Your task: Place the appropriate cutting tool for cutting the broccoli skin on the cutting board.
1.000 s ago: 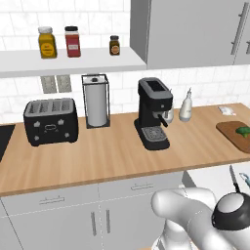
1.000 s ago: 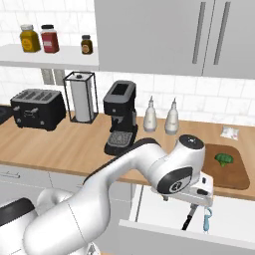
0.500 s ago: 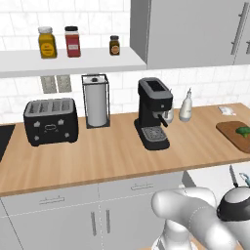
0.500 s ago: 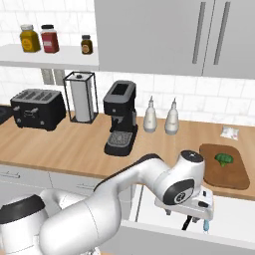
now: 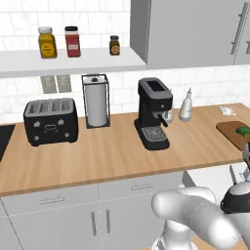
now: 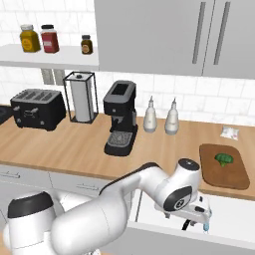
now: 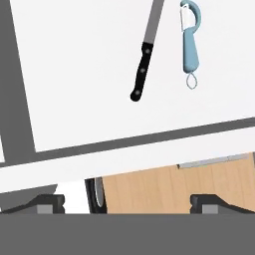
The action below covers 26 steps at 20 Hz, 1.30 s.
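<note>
A black-handled knife (image 7: 142, 67) and a light blue peeler (image 7: 190, 42) lie side by side on the white floor of an open drawer (image 7: 74, 74). My gripper (image 7: 128, 201) hangs above the drawer's front edge, open, with nothing between its fingertips (image 7: 47, 201). Seen from the right base, the gripper (image 6: 193, 218) points down into the drawer (image 6: 149, 214), with the peeler (image 6: 205, 228) just beside it. The reddish-brown cutting board (image 6: 223, 167) lies on the counter behind, carrying the small green broccoli (image 6: 224, 159). The board (image 5: 233, 133) and broccoli (image 5: 242, 130) sit at the right edge of the left base view.
On the pale wooden counter (image 6: 74, 147) stand a black coffee machine (image 6: 120, 117), two white bottles (image 6: 150, 115), a paper towel holder (image 6: 80, 97) and a toaster (image 6: 37, 108). A small white packet (image 6: 229, 132) lies behind the board. Jars stand on the shelf (image 6: 45, 56).
My hand has sunk a little toward the open drawer and edged right. The knife, the peeler, the board and the broccoli have stayed where they were.
</note>
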Tool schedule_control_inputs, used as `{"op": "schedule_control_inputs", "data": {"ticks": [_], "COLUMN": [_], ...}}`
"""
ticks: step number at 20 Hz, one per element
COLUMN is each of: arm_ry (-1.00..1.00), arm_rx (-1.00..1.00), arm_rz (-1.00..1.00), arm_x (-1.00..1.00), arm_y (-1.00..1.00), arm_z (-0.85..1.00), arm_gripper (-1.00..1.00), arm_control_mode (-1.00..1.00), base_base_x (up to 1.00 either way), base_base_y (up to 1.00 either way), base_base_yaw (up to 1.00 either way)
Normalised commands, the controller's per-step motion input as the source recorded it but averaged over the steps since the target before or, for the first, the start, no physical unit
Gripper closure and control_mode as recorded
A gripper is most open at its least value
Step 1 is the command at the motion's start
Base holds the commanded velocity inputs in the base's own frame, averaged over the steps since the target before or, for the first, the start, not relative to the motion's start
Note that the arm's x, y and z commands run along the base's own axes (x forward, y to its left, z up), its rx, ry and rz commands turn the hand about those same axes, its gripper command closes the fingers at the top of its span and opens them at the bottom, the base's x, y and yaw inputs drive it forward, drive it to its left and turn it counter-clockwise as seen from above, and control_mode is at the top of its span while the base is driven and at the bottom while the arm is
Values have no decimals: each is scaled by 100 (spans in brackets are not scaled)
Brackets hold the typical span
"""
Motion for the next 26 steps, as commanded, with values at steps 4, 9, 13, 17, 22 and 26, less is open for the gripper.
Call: {"op": "schedule_control_inputs", "data": {"ticks": [4,9,13,17,22,26], "arm_ry": [0,0,0,0,0,3], "arm_rx": [-1,-3,-6,-5,-4,-3], "arm_rz": [0,0,0,0,0,0], "arm_x": [37,18,-1,-2,-12,-26], "arm_y": [0,0,0,0,0,0], "arm_z": [-27,-35,-41,-34,-23,-18], "arm_gripper": [-100,-100,-100,-100,-100,-100], "arm_control_mode": [-100,-100,-100,-100,-100,-100], "base_base_x": [0,0,0,0,0,0], "base_base_y": [0,0,0,0,0,0], "base_base_yaw": [0,0,0,0,0,0]}}
